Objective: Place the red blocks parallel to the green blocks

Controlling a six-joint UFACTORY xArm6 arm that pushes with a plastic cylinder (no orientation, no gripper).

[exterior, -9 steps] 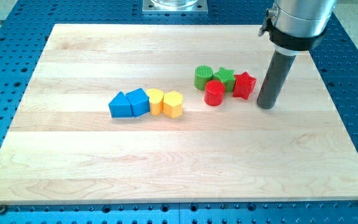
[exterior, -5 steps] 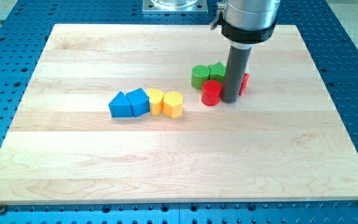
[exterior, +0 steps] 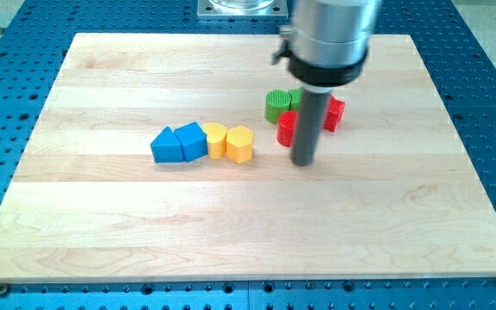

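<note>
My tip rests on the wooden board, just below and right of the red cylinder. The rod hides part of that cylinder and most of the green star behind it. The green cylinder stands up and left of the red cylinder. A sliver of the green star shows beside the rod. The red star peeks out on the rod's right side. The tip looks close to the red cylinder; I cannot tell whether it touches.
A row of blocks lies left of centre: blue triangle, blue pentagon-like block, yellow block, yellow hexagon. The board sits on a blue perforated table.
The rod swept from the right of the red star leftward and downward in the view, to just below the red cylinder. The red star and the other blocks barely shifted.
</note>
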